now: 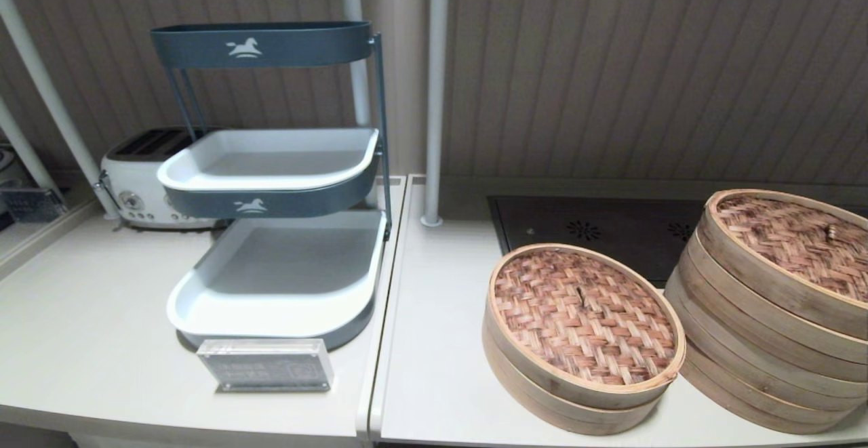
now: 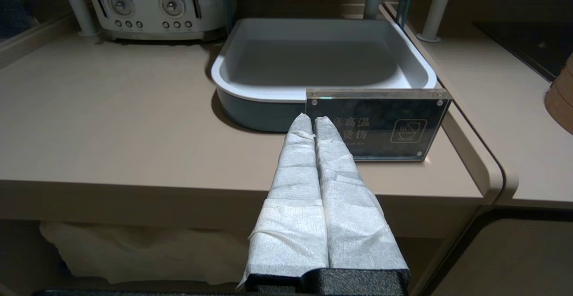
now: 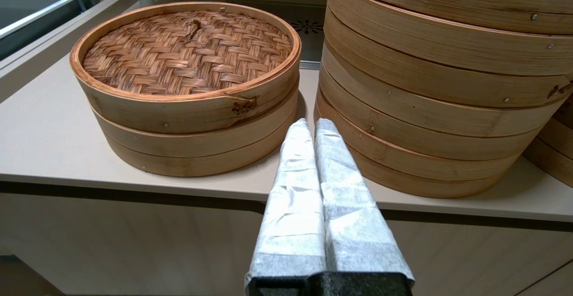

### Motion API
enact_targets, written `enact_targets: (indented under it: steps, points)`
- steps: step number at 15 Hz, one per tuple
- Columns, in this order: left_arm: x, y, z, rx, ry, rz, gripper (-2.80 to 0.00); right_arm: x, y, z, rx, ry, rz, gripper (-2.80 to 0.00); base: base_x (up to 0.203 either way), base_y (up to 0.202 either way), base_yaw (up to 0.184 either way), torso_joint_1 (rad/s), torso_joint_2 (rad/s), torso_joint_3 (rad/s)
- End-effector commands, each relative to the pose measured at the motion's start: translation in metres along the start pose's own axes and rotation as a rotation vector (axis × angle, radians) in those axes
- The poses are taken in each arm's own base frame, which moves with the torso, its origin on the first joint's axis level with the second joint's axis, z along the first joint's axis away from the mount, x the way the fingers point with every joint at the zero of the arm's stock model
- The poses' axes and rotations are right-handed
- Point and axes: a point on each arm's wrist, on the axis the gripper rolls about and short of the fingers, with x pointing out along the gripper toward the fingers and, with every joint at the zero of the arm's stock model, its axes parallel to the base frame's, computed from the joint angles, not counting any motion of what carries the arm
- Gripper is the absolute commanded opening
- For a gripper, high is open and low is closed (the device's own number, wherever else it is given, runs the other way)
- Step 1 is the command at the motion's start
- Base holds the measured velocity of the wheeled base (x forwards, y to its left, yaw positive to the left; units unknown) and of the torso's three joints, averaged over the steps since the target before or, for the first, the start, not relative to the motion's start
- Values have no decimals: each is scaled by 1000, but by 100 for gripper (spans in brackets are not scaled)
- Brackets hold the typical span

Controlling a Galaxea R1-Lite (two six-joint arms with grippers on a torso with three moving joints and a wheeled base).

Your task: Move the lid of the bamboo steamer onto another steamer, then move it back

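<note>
On the counter, the bamboo steamer lid (image 1: 584, 314) covers its low steamer (image 3: 197, 150); both grippers clenched, empty.

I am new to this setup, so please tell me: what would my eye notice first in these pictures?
Two bamboo steamers stand on the right counter: a low one under the bamboo steamer lid, and beside it a tall steamer stack with its own woven lid. On the left counter stands a grey tiered tray rack, with a white toaster behind it.
</note>
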Motion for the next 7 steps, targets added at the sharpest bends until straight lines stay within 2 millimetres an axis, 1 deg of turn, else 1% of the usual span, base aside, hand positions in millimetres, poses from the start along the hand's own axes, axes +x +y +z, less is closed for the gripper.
enact_targets:
  steps: [1,7]
  points:
    - [2,0,-8,0,25,-1,-280,2,0,-7,-1,25,0,-280,0,0,0,0,0,0]
    - [2,0,-8,0,27,-1,-280,2,0,-7,4,29,-1,-280,0,0,0,0,0,0]
